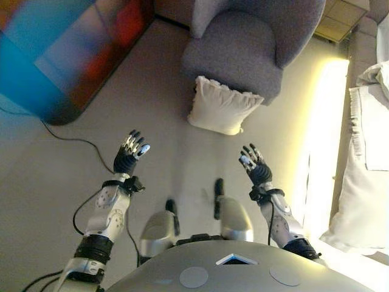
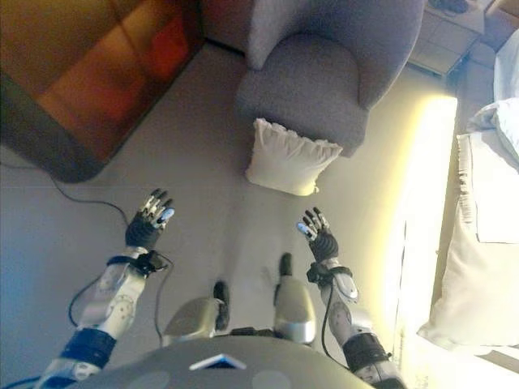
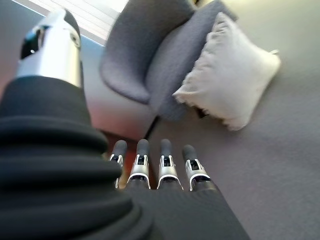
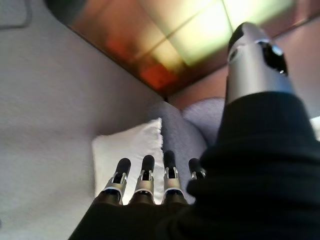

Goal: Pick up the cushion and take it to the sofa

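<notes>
Fingers straight and relaxed on left hand [image 1: 129,156] and right hand [image 1: 255,167], holding nothing. Grey armchair [image 1: 249,45] as landmark: cushion [image 1: 220,107] leaning on floor against its front, hands well short. Pickup not started; grasp and carry to sofa remaining.

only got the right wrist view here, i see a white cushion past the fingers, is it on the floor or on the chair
Observer: On the floor. In the left eye view the cushion stands leaning against the front of the grey armchair.
Operator: where's the other hand
Observer: The left hand is raised on the robot's left with fingers straight, holding nothing, well short of the cushion.
Operator: and my right hand, is it near it
Observer: The right hand is also open and short of the cushion, with bare floor between them.
</notes>
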Robot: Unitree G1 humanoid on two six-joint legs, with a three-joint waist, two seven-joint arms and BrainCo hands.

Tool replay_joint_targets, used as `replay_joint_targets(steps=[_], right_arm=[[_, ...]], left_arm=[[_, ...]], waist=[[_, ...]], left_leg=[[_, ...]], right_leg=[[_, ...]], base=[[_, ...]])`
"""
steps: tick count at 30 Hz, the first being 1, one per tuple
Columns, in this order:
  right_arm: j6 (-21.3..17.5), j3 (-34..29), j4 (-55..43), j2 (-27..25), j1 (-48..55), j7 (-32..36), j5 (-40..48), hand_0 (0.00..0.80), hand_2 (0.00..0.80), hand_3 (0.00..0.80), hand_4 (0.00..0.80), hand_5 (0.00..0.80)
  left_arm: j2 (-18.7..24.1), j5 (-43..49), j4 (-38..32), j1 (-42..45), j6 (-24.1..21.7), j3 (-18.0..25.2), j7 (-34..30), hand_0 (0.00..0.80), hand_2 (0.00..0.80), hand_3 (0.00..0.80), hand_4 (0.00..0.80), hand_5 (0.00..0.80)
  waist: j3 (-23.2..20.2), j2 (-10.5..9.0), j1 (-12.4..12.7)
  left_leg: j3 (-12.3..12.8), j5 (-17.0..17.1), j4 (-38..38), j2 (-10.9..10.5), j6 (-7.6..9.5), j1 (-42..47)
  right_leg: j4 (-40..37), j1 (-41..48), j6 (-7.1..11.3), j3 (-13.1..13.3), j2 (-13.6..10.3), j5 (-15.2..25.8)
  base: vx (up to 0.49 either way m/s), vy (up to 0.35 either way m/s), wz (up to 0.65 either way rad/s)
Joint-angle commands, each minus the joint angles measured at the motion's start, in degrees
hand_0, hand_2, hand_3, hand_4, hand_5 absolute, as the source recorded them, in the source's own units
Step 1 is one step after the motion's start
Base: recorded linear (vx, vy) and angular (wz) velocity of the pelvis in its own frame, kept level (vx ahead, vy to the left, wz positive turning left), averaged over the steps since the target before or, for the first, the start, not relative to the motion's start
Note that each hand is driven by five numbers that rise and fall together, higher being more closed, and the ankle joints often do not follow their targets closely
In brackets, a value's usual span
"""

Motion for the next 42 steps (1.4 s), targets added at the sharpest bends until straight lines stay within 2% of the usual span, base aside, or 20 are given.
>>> replay_joint_targets(steps=[1,4,6,7,8,9,10,11,12,15,18,22,27,28,31,33,35,37,39,42], right_arm=[[-3.4,-0.42,-0.8,0.38,0.74,1.07,1.2,0.0,0.0,0.0,0.0,0.0],[-2.26,-0.29,-1.53,0.11,1.72,2.13,0.51,0.0,0.0,0.0,0.0,0.0],[-0.58,0.22,-2.51,-0.24,1.83,2.36,-0.23,0.0,0.0,0.0,0.0,0.0],[0.36,0.28,-2.58,-0.44,1.61,2.98,-0.88,0.0,0.0,0.0,0.0,0.0],[0.59,0.72,-2.28,-0.98,0.79,4.1,-0.81,0.0,0.0,0.0,0.0,0.0],[0.41,1.32,-1.77,-1.58,0.02,4.43,-0.6,0.0,0.0,0.0,0.0,0.0],[0.02,1.83,-0.95,-1.63,-0.6,4.45,-0.6,0.0,0.0,0.0,0.0,0.0],[-0.87,2.29,0.3,-1.81,-1.48,4.58,-0.28,0.0,0.0,0.0,0.0,0.0],[-1.62,2.85,0.85,-1.92,-2.05,4.49,0.3,0.0,0.0,0.0,0.0,0.0],[-2.6,2.96,0.51,-1.84,-2.43,3.78,1.19,0.0,0.0,0.0,0.0,0.0],[-2.3,1.78,-1.52,-1.76,-0.57,3.69,2.05,0.0,0.0,0.0,0.0,0.0],[-2.79,-0.21,-2.1,-1.67,2.45,5.28,2.09,0.0,0.0,0.0,0.0,0.0],[-3.68,-1.67,-1.53,-0.37,5.42,7.0,0.72,0.0,0.0,0.0,0.0,0.0],[-3.72,-1.71,-1.84,-0.26,5.87,6.75,0.48,0.0,0.0,0.0,0.0,0.0],[-2.57,-1.02,-2.79,-0.54,5.19,5.33,0.9,0.0,0.0,0.0,0.0,0.0],[-1.28,-1.3,-2.02,-0.09,3.87,4.31,1.92,0.0,0.0,0.0,0.0,0.0],[-2.09,0.03,-1.73,0.47,2.22,4.01,1.9,0.0,0.0,0.0,0.0,0.0],[-2.55,0.41,-1.16,1.54,1.03,3.14,1.41,0.0,0.0,0.0,0.0,0.0],[-2.62,0.98,-0.52,2.66,-0.21,2.58,1.5,0.0,0.0,0.0,0.0,0.0],[-2.76,1.7,0.45,3.29,-1.04,3.17,0.9,0.0,0.0,0.0,0.0,0.0]], left_arm=[[2.47,0.61,-6.14,1.79,-1.79,1.2,-2.64,0.0,0.0,0.0,0.0,0.0],[0.61,1.7,-6.85,3.93,-1.6,1.53,-1.83,0.0,0.0,0.0,0.0,0.0],[0.12,1.68,-7.8,4.65,-1.16,2.16,0.24,0.0,0.0,0.0,0.0,0.0],[-0.27,0.82,-7.84,4.58,-1.0,2.64,1.32,0.0,0.0,0.0,0.0,0.0],[-0.65,-0.32,-8.42,4.02,-0.91,3.12,1.91,0.0,0.0,0.0,0.0,0.0],[-0.88,-0.54,-9.01,3.45,-1.03,2.93,2.8,0.0,0.0,0.0,0.0,0.0],[-1.01,-0.51,-9.09,2.94,-1.25,2.77,3.53,0.0,0.0,0.0,0.0,0.0],[-1.23,-0.93,-9.08,2.13,-1.49,2.59,3.99,0.0,0.0,0.0,0.0,0.0],[-1.3,-1.05,-8.8,1.47,-1.9,2.35,4.41,0.0,0.0,0.0,0.0,0.0],[-0.69,-1.57,-8.57,0.16,-2.55,2.02,5.3,0.0,0.0,0.0,0.0,0.0],[0.16,-2.27,-9.94,1.23,-2.33,3.63,4.6,0.0,0.0,0.0,0.0,0.0],[-0.3,-2.7,-11.1,4.15,-1.74,6.54,1.85,0.0,0.0,0.0,0.0,0.0],[-0.53,-2.53,-9.1,5.77,-1.96,8.87,-0.06,0.0,0.0,0.0,0.0,0.0],[-0.51,-2.72,-8.82,5.91,-2.11,9.2,-0.29,0.0,0.0,0.0,0.0,0.0],[0.12,-3.61,-9.58,6.6,-2.93,9.72,0.0,0.0,0.0,0.0,0.0,0.0],[0.51,-3.4,-9.1,6.58,-2.52,10.37,0.42,0.0,0.0,0.0,0.0,0.0],[1.11,-3.08,-9.4,6.22,-3.15,10.22,-1.31,0.0,0.0,0.0,0.0,0.0],[1.8,-1.99,-9.06,5.78,-3.61,9.36,-1.28,0.0,0.0,0.0,0.0,0.0],[2.22,-2.27,-8.97,4.86,-2.46,9.26,-1.51,0.0,0.0,0.0,0.0,0.0],[2.35,-2.33,-8.92,4.18,-2.02,9.61,-2.12,0.0,0.0,0.0,0.0,0.0]], waist=[[-3.68,-1.28,-2.03],[-5.87,0.25,-3.03],[-7.7,1.36,-4.12],[-8.57,1.97,-4.43],[-9.01,1.72,-3.88],[-8.99,1.05,-2.92],[-9.08,-0.42,-2.3],[-8.48,-0.58,-1.1],[-8.15,-1.57,-0.47],[-6.48,-1.2,1.44],[-5.2,1.11,3.95],[-4.87,2.47,6.55],[-5.99,3.54,6.81],[-6.18,3.87,6.87],[-6.64,4.25,7.89],[-6.88,3.68,8.53],[-7.52,2.59,9.9],[-7.75,2.7,10.69],[-7.68,4.06,10.91],[-7.51,3.66,11.03]], left_leg=[[-5.78,-2.23,-7.45,-0.26,-0.45,12.91],[-4.93,3.01,-4.51,3.15,-3.72,15.96],[-2.34,9.97,-0.37,7.14,-6.63,17.95],[-2.05,16.11,4.07,8.64,-8.98,18.05],[-1.97,20.61,12.07,8.55,-10.31,15.39],[-1.23,21.82,21.34,8.78,-10.19,11.14],[-0.53,22.17,26.04,8.42,-9.69,7.22],[0.0,21.04,31.31,10.25,-9.25,1.33],[0.14,20.09,32.59,9.86,-8.11,-2.48],[0.64,19.68,20.31,10.15,-5.65,-9.94],[-2.4,23.43,-1.18,11.69,-6.95,-11.59],[-4.69,27.48,-16.59,13.77,-9.8,-12.16],[3.4,29.63,-22.62,14.66,-10.63,-12.78],[3.45,29.53,-22.44,14.07,-10.34,-12.81],[-0.18,27.7,-21.96,11.7,-8.84,-12.87],[-0.55,25.04,-16.93,10.41,-7.44,-13.93],[0.13,23.18,-15.21,8.47,-5.06,-13.76],[0.13,21.62,-14.31,7.03,-3.37,-12.99],[0.99,19.57,-13.56,6.76,-2.13,-10.09],[1.5,18.63,-13.24,5.84,-2.38,-8.1]], right_leg=[[-19.84,-1.41,-3.28,-4.78,3.85,15.95],[-14.87,-0.84,-4.98,-5.59,4.96,13.46],[-10.03,-0.4,-6.99,-5.31,6.09,10.88],[-8.77,0.39,-8.52,-5.62,7.09,9.04],[-8.69,2.67,-10.28,-4.98,7.89,7.1],[-8.79,5.14,-12.12,-4.48,8.2,5.22],[-9.31,7.3,-12.98,-3.64,7.54,4.37],[-9.59,9.98,-13.81,-2.78,8.28,3.24],[-10.06,11.54,-13.87,-1.69,7.6,2.87],[-9.74,15.58,-13.54,1.8,9.34,-0.5],[-8.87,18.86,-11.68,4.36,10.8,-4.54],[-9.51,24.41,-9.69,7.12,10.64,-8.25],[-10.22,30.11,-8.09,4.77,8.89,-12.39],[-9.77,30.35,-8.0,4.39,8.65,-13.15],[-6.6,29.01,-7.64,5.07,7.33,-13.86],[-4.35,28.99,-6.98,4.95,5.74,-12.25],[2.66,27.93,-4.87,2.85,2.73,-5.08],[10.98,25.83,-4.52,1.96,1.13,-0.45],[21.97,20.56,-5.23,0.15,-0.35,4.53],[17.92,17.99,-6.19,-2.81,-2.8,4.43]], base=[[0.568,-0.122,0.07],[0.508,-0.11,0.1],[0.447,-0.149,-0.19],[0.444,-0.215,-0.32],[0.465,-0.266,-0.38],[0.425,-0.262,-0.48],[0.397,-0.201,-0.62],[0.372,-0.106,-0.75],[0.338,-0.007,-0.76],[0.316,0.139,-0.45],[0.419,0.262,-0.28],[0.455,0.167,-0.3],[0.459,0.171,-0.2],[0.433,0.229,-0.09],[0.394,0.23,-0.66],[0.269,0.176,-0.56],[0.215,0.171,-0.1],[0.263,0.228,-0.19],[0.286,0.254,-0.19],[0.252,0.051,-0.13]])
